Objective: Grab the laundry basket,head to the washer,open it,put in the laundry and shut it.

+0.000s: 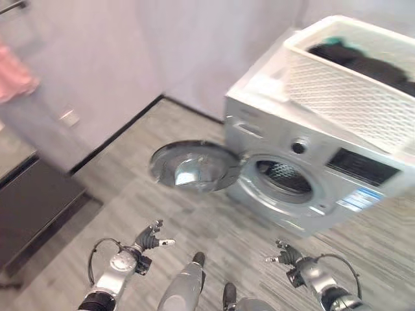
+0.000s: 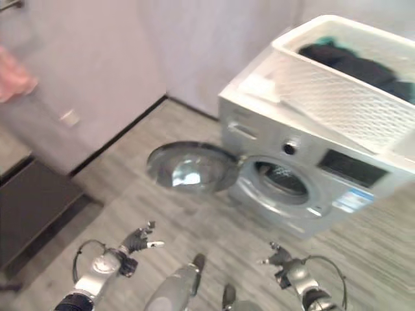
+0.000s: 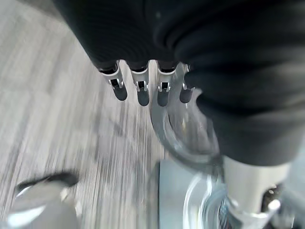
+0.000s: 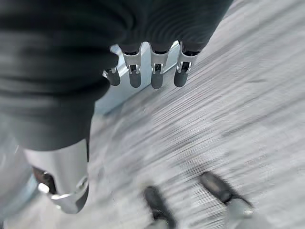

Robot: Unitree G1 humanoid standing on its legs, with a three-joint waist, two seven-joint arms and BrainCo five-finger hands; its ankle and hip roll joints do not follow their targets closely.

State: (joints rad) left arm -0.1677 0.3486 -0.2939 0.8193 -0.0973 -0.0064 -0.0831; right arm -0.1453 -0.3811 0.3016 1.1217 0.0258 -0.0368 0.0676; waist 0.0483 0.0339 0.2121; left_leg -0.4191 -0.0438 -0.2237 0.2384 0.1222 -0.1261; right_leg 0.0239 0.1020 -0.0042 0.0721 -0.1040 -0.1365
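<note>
Just one washer (image 1: 305, 175), one laundry basket (image 1: 350, 97)

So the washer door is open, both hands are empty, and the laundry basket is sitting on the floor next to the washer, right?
Not quite. The laundry basket sits on top of the washer, not on the floor, as the left eye view shows. The rest holds: the washer door is swung open, and the left hand and right hand hang empty above the floor.
</note>
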